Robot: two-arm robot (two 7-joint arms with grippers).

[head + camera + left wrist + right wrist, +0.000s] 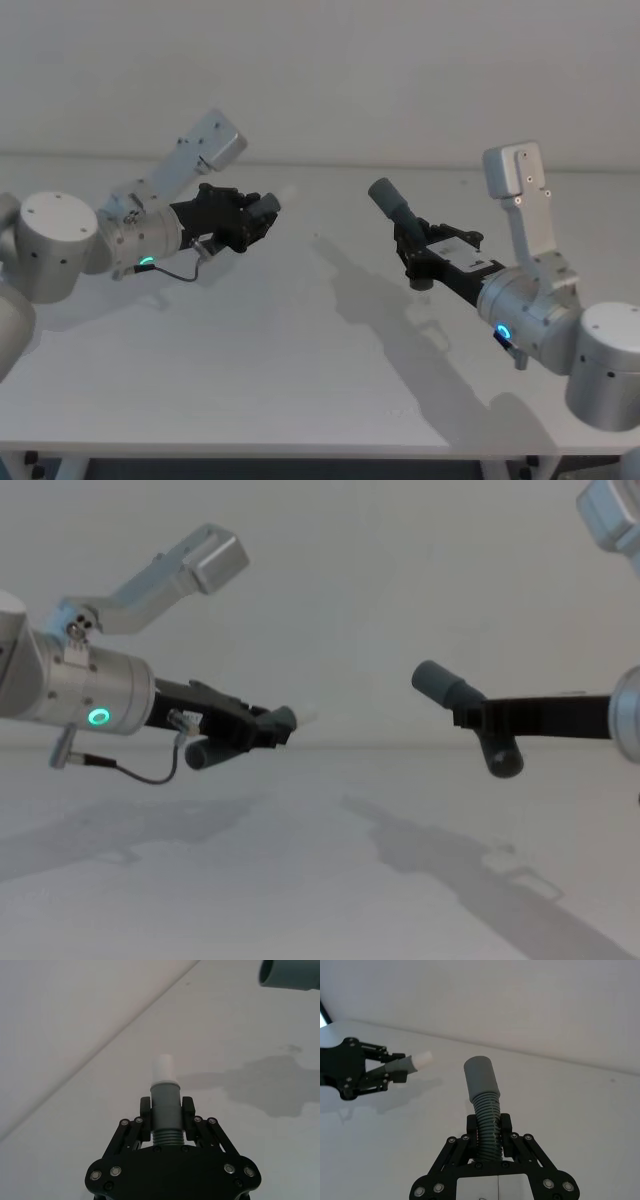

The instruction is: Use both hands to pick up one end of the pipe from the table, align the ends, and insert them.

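Well apart: tip piece (165, 1105), socket piece (481, 1082).

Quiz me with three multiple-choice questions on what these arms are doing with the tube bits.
1. Which fingers hold the white-tipped piece? A. left B. right C. neither
2. How many pipe pieces are there? A. one B. two C. three
3. The two ends are: A. pushed together B. touching C. apart in the air

Answers:
1 A: the left fingers clamp it.
2 B: the right fingers grip a second one, the socket piece.
3 C: a clear gap separates the white tip from the socket mouth, both above the table.
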